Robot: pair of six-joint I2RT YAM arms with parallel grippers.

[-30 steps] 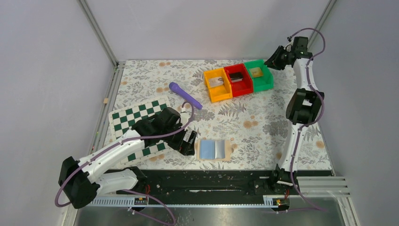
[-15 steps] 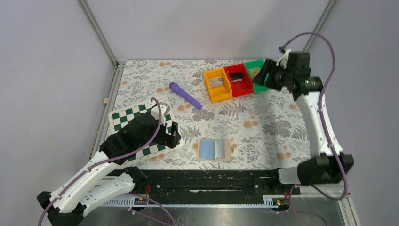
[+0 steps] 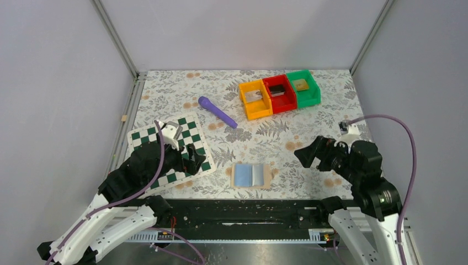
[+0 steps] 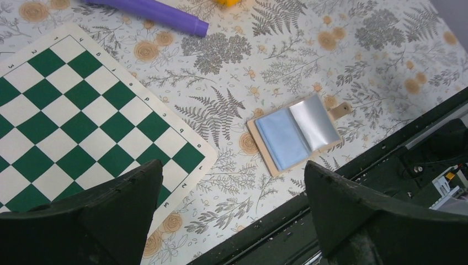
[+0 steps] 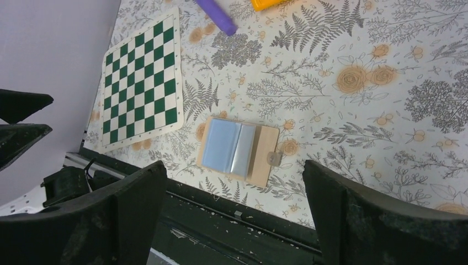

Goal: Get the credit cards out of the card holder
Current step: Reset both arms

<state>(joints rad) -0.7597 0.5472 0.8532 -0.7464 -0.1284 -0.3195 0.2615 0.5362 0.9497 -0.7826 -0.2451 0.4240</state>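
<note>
Top external view: the card holder [image 3: 251,175] lies flat and open on the flowery surface [image 3: 309,124], close to the near edge, roughly in the middle. Its light blue and silver panels face up and a little tab sticks out on its right side. From here I can't tell whether any cards sit in it.

The left hand [image 3: 190,157] hangs over the near right corner of the green-and-white chessboard [image 3: 142,138], just left of the holder, with its fingers spread wide and nothing between them. The right hand [image 3: 307,154] is up off the surface to the right of the holder, also wide open and empty. Both wrist cams look down past their fingers at the holder, and neither hand touches it.

Further back a purple microphone-shaped stick lies at an angle. Behind it is a row of three small bins, orange [image 3: 243,99], red [image 3: 284,106] and green [image 3: 309,101], touching side by side, each with something small and flat inside.
</note>
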